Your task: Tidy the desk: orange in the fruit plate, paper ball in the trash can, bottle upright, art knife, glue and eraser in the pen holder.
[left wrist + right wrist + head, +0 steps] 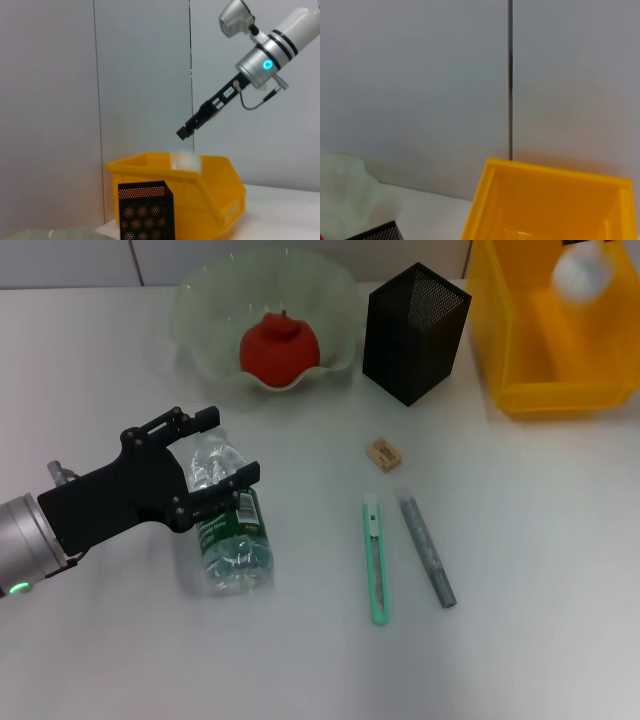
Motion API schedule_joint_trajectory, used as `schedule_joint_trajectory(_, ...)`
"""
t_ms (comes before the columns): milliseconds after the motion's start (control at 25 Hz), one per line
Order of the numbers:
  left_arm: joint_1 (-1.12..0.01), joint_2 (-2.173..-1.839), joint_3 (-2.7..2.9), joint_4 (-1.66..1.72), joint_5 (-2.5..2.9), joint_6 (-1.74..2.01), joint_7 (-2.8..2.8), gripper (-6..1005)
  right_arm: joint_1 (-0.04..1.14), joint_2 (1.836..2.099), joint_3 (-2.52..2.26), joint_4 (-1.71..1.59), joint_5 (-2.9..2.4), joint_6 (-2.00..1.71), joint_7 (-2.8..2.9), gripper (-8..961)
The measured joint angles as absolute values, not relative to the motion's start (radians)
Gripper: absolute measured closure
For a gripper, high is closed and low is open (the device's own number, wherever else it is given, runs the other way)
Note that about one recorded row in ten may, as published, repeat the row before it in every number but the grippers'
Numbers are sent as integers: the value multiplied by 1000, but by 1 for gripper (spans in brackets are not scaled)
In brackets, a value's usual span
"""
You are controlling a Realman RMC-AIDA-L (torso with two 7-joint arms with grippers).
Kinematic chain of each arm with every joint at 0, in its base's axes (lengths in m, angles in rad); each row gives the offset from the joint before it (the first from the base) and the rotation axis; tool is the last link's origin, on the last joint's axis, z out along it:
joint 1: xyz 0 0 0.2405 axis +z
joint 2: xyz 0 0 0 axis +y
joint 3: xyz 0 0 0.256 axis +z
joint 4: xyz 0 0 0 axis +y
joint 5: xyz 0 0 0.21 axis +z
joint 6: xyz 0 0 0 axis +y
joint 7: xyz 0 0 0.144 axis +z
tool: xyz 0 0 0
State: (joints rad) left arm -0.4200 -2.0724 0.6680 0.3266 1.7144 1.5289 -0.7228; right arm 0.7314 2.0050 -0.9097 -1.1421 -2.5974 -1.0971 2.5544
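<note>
Straddling lying water bottle [230,530] at near left: left gripper [215,453], jaws wide apart either side of its neck end, not closed. Orange [279,348] in fruit plate [200,310] far left; pen holder [414,332] right of it; eraser [383,454], art knife [375,560], glue [427,550] flat mid-table. Blurred paper ball [583,272] over yellow trash can [560,390].

Left wrist view: right gripper [186,131] above the can; jaw state unclear.

Right wrist view: can's yellow rim, pen holder's top, part of fruit plate.
</note>
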Motion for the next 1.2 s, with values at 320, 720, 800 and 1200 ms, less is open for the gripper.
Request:
schedule_joint_trajectory(320,-414,-2069,667,337,1689,1541,-753,194,689,2026,-900,-1232,-2572,-1108,2544,142)
schedule_joint_trajectory(720,-377,-2073,635,432,1679,1665,-889,194,250,2082,-1058,-1388,-1733,-1220,1898,143)
schedule_joint_trajectory(800,-363,-2076,637,481,1667,1665,-957,194,195,2084,-1079,-1318,-1624,-1274,1717,143)
schedule_joint_trajectory(1200,-133,-2078,1126,1151,1573,1307,-1628,194,153,2085,-1080,-925,-1531,-1438,1269,142)
